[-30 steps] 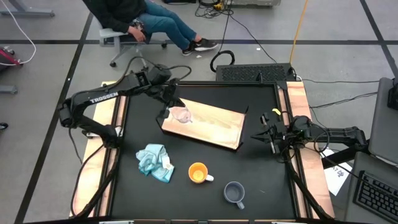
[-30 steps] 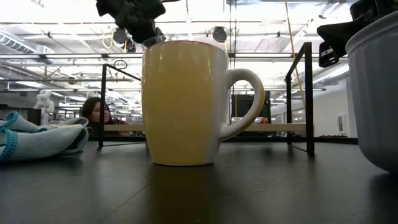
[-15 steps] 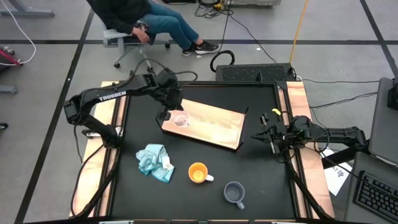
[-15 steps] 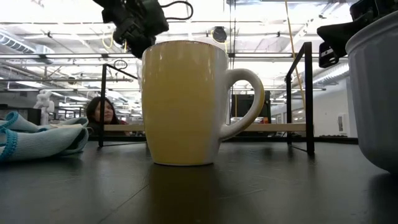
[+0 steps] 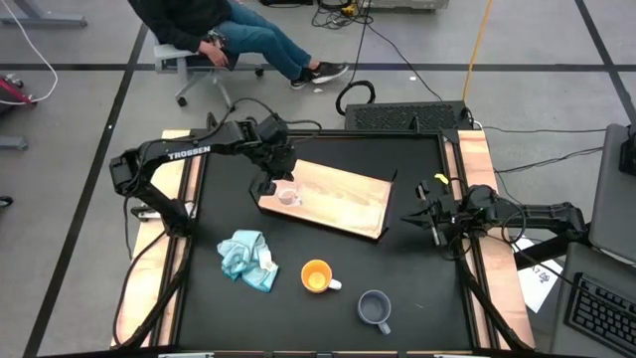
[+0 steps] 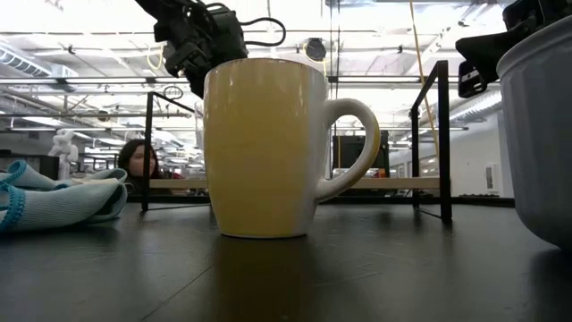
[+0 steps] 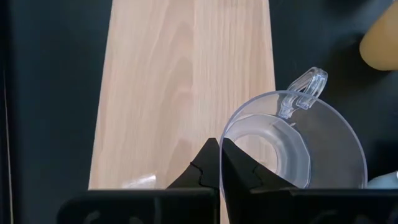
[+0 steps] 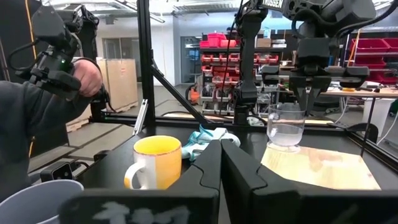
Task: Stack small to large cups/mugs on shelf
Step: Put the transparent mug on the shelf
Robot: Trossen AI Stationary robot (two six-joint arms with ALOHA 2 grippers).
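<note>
The small clear glass cup point(image 7: 292, 143) stands upright over the left end of the light wooden board point(image 5: 343, 199), and also shows in the high view point(image 5: 288, 195). My left gripper point(image 5: 279, 179) is above the cup, shut on it. The orange mug with the white handle point(image 5: 316, 276) and the grey-blue mug point(image 5: 375, 309) stand on the black tabletop nearer the front edge. My right gripper point(image 5: 433, 221) waits at the table's right side, shut and empty. My left gripper pinches the glass cup's rim point(image 7: 222, 132) about a quarter of the way round from its handle point(image 7: 306, 83). One finger is inside the cup and one outside. The fingers come from above, pointing down. The cup is upright; whether its base rests on the board I cannot tell.
A crumpled light blue cloth point(image 5: 246, 257) lies on the tabletop at the front left. The board's middle and right part are bare wood. A person sits on a chair point(image 5: 214, 30) beyond the table's far edge.
My left gripper has moved a little toward the table's right and near edges, and down, still shut on the glass cup. The cup was tilted a second ago and now stands upright over the board's left end.
</note>
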